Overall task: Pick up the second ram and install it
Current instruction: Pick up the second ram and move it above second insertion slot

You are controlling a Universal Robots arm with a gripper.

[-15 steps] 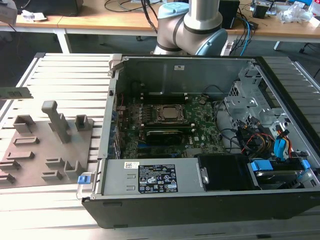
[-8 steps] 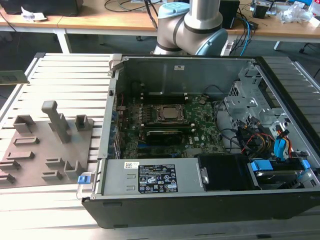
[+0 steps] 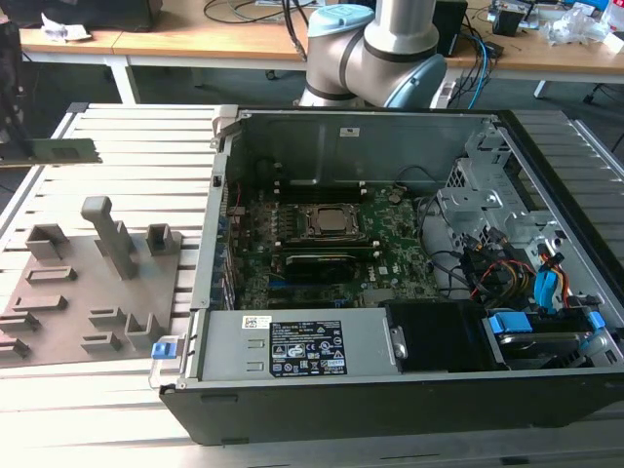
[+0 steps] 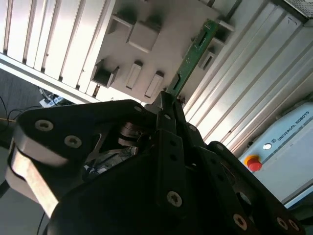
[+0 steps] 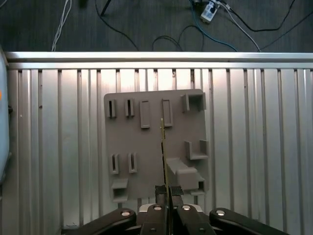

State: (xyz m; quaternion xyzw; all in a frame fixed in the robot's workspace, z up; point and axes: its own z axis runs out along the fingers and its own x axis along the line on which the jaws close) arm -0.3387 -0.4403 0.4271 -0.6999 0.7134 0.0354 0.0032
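The second ram (image 3: 54, 151) is a thin green stick hanging level in the air above the far end of the grey fixture plate (image 3: 88, 283), at the exterior view's left edge. My gripper (image 5: 166, 192) is shut on the middle part of it. In the first wrist view the ram (image 5: 164, 147) shows edge-on over the plate (image 5: 146, 147). In the second wrist view the green board (image 4: 193, 54) sticks out past the black fingers (image 4: 164, 105) towards the plate's blocks.
An open computer case (image 3: 390, 127) lies to the exterior view's right of the plate, with the motherboard (image 3: 390, 229), processor socket (image 3: 327, 222) and loose cables (image 3: 487, 268) inside. The arm's base (image 3: 375, 49) stands behind it. Everything rests on a slatted metal table (image 3: 127, 136).
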